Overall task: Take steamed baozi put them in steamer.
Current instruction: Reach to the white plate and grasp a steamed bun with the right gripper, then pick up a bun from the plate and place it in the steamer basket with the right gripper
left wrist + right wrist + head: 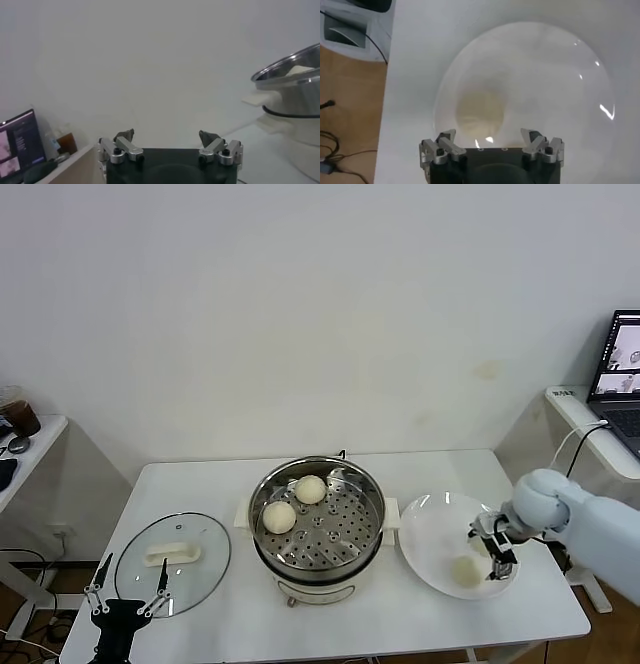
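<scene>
The steamer [318,524] stands at the table's middle. Two baozi lie on its perforated tray, one at the back [310,489] and one at the left [279,516]. Another baozi [465,570] lies on the white plate [425,534] to the right of the steamer. My right gripper [497,552] is open and empty, hovering over the plate's right side just beyond that baozi. In the right wrist view the baozi [480,110] lies just ahead of the open gripper [489,135]. My left gripper [128,594] is open and parked at the front left.
A round glass lid [173,562] with a white handle lies left of the steamer, close to my left gripper. The steamer's rim [295,75] shows in the left wrist view. A laptop [622,374] sits on a side table at the right.
</scene>
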`<action>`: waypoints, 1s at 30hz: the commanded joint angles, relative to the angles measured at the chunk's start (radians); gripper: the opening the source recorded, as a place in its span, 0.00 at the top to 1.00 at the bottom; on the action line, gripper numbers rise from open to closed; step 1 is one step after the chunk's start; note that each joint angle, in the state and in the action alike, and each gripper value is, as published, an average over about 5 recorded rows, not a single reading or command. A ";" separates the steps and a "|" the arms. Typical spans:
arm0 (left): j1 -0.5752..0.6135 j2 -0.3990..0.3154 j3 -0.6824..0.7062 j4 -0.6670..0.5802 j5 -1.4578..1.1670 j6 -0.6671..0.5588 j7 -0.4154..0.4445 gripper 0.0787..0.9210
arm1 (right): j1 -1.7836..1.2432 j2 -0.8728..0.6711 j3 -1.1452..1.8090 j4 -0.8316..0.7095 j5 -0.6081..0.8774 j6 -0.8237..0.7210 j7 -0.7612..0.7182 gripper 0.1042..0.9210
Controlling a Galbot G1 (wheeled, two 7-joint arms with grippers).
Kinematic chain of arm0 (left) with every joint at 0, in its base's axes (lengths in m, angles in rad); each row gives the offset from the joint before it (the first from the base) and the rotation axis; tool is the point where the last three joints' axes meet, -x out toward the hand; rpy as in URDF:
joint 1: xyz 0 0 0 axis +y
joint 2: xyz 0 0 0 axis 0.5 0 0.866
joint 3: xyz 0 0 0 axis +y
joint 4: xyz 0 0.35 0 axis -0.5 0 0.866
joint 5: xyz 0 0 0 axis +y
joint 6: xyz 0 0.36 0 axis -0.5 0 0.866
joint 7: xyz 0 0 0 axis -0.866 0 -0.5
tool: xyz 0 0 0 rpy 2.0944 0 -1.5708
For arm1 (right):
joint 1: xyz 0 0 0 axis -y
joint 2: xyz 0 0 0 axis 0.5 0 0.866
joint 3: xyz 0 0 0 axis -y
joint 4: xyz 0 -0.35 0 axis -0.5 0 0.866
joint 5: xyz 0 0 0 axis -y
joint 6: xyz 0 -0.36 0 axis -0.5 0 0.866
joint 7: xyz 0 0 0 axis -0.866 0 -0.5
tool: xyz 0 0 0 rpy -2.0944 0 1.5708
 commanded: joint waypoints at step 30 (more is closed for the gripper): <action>-0.015 0.003 0.008 0.005 -0.003 0.000 -0.001 0.12 | 0.252 0.004 -0.025 -0.025 0.105 0.030 -0.131 0.58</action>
